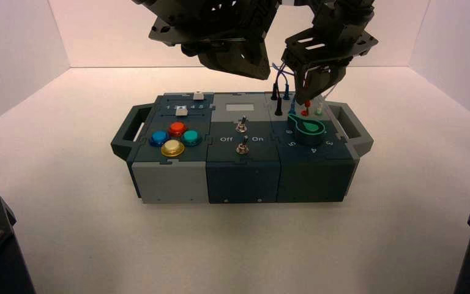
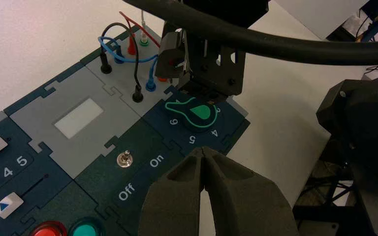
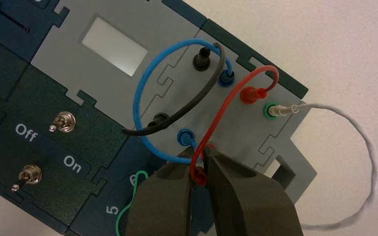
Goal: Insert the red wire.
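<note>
The red wire [image 3: 225, 103] arches over the grey socket panel [image 3: 177, 93] at the box's right rear. One red plug [image 3: 250, 94] sits in a socket next to the green socket. My right gripper [image 3: 200, 162] is shut on the wire's other red plug [image 3: 199, 174], held at the panel's near edge by the blue plug [image 3: 184, 136]. In the high view my right gripper [image 1: 309, 86] stands over the red plug [image 1: 306, 108]. My left gripper [image 2: 204, 153] is shut and empty, hovering above the box's middle section, towards the rear.
Blue [image 3: 142, 98] and black [image 3: 187, 110] wires loop across the same panel. A white wire [image 3: 359, 142] runs from the green socket off the box. Two toggle switches [image 3: 61, 122] marked Off and On sit mid-box. Coloured push buttons [image 1: 172, 138] are at the left.
</note>
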